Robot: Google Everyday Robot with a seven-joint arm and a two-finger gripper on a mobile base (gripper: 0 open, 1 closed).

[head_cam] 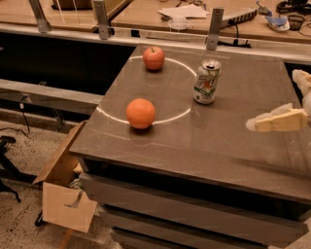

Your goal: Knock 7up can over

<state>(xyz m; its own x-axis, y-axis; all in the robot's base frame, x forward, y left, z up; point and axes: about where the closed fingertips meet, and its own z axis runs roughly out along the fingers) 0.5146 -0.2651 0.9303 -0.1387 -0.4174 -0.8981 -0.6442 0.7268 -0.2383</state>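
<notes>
The 7up can [206, 82] stands upright on the dark table [228, 146], right of centre, on the white circle marking. It is silver-white with green and red markings. My gripper [273, 100] comes in from the right edge of the view, over the table's right side. One pale finger [279, 121] points left, and the other [301, 80] shows higher up at the edge. The fingers stand apart and hold nothing. The gripper is to the right of the can and nearer the camera, apart from it.
An orange [141, 113] sits at the front left of the circle and a red apple [153, 58] at its far side. A cardboard box [63, 194] stands on the floor to the left. A counter with clutter [184, 12] and metal posts lies behind.
</notes>
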